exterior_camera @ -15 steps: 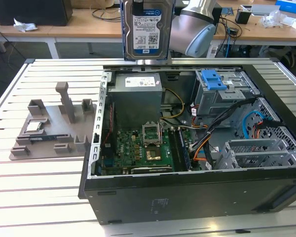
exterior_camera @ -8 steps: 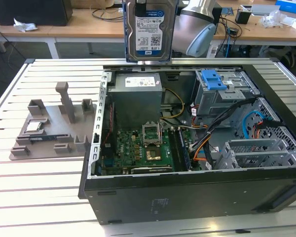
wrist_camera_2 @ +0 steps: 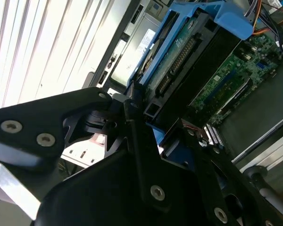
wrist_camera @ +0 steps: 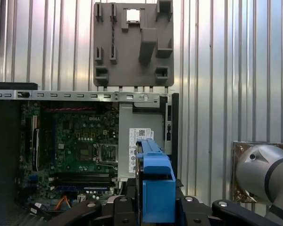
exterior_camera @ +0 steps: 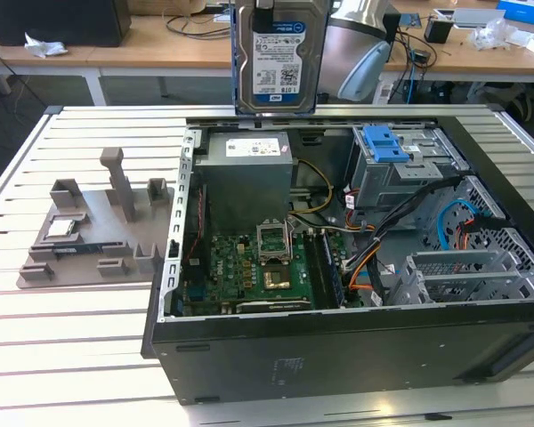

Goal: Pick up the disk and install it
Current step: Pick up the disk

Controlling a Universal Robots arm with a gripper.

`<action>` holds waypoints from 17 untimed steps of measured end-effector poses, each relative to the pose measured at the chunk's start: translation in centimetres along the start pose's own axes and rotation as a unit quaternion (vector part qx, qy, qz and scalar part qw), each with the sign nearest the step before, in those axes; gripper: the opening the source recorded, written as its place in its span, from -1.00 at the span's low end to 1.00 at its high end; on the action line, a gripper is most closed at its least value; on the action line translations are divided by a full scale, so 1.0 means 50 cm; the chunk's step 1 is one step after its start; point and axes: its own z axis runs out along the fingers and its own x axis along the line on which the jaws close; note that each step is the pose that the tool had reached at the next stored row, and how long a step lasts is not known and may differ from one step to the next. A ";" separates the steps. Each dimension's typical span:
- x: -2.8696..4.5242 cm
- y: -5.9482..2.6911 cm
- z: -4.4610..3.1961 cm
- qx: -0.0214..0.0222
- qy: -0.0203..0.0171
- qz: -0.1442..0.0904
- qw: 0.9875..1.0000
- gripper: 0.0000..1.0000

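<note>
The disk (exterior_camera: 276,58) hangs in the air above the open computer case (exterior_camera: 338,356), standing on edge with its blue-and-white label facing the exterior camera, clear of the case's rim. It sits over the corner of the case where the grey metal box (exterior_camera: 247,178) with a white sticker is mounted. The pincer (wrist_camera: 155,207) is pinching the disk by the blue plastic frame along its edges; in both wrist views the black fingers (wrist_camera_2: 134,101) press against that frame from either side. Looking down past the disk in the first wrist view, its blue edge (wrist_camera: 153,165) lines up over the grey box, just inside the case wall. Within the case a green circuit board (exterior_camera: 249,267) lies next to the grey box, and a blue bracket (exterior_camera: 387,142) tops a metal cage on the box's other side. Outside the case, just beside the wall nearest the circuit board, a grey tray (exterior_camera: 98,231) lies flat on the slatted metal desk (exterior_camera: 71,356), with a small square chip (exterior_camera: 60,227) on it.
</note>
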 end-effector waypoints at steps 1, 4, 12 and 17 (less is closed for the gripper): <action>0.002 -0.002 0.000 0.000 0.000 0.000 1.000 -0.27; 0.006 -0.007 0.000 0.000 0.000 0.000 1.000 -0.27; 0.016 -0.023 -0.001 0.000 0.000 0.000 1.000 -0.27; 0.021 -0.033 -0.002 0.000 0.000 0.000 1.000 -0.27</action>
